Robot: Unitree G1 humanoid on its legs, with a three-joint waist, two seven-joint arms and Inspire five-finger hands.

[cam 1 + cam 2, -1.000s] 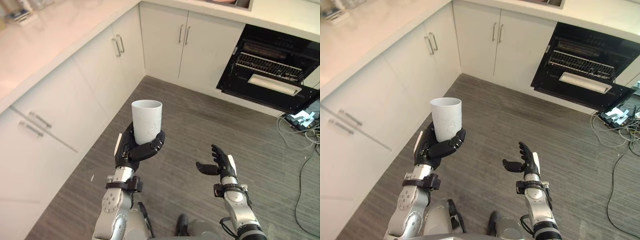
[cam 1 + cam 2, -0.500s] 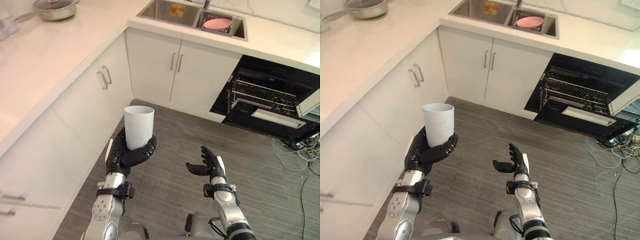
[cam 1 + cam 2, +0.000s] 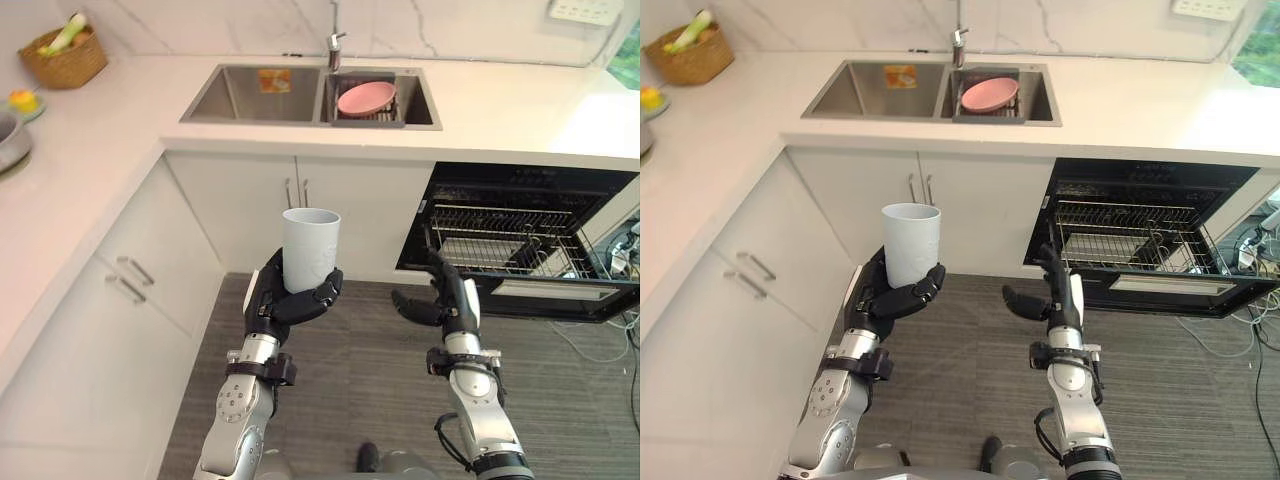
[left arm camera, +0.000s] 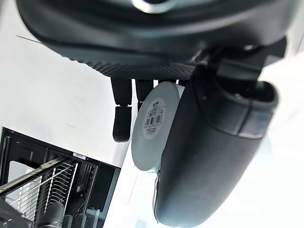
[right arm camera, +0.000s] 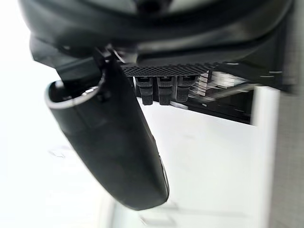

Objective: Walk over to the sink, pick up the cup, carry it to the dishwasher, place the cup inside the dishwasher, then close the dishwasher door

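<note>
My left hand (image 3: 290, 300) holds a plain white cup (image 3: 310, 248) upright at chest height, fingers and thumb curled round its lower half. The cup's base (image 4: 153, 124) with a barcode sticker shows in the left wrist view between thumb and fingers. My right hand (image 3: 448, 300) floats beside it, empty, its fingers straight and relaxed. The dishwasher (image 3: 520, 240) stands open under the counter ahead to the right, its wire rack (image 3: 505, 235) showing and its door (image 3: 560, 295) folded down. The steel sink (image 3: 310, 95) lies in the counter ahead.
A pink plate (image 3: 366, 98) rests in the sink's right basin below the tap (image 3: 335, 48). White cabinets (image 3: 140, 300) run along the left. A wicker basket (image 3: 66, 55) sits at the far left of the counter. Cables (image 3: 625, 250) lie on the floor right of the dishwasher.
The camera has swung up and round: sink and dishwasher now sit straight ahead and closer. The cup stays held in my left hand; the right hand stays open.
</note>
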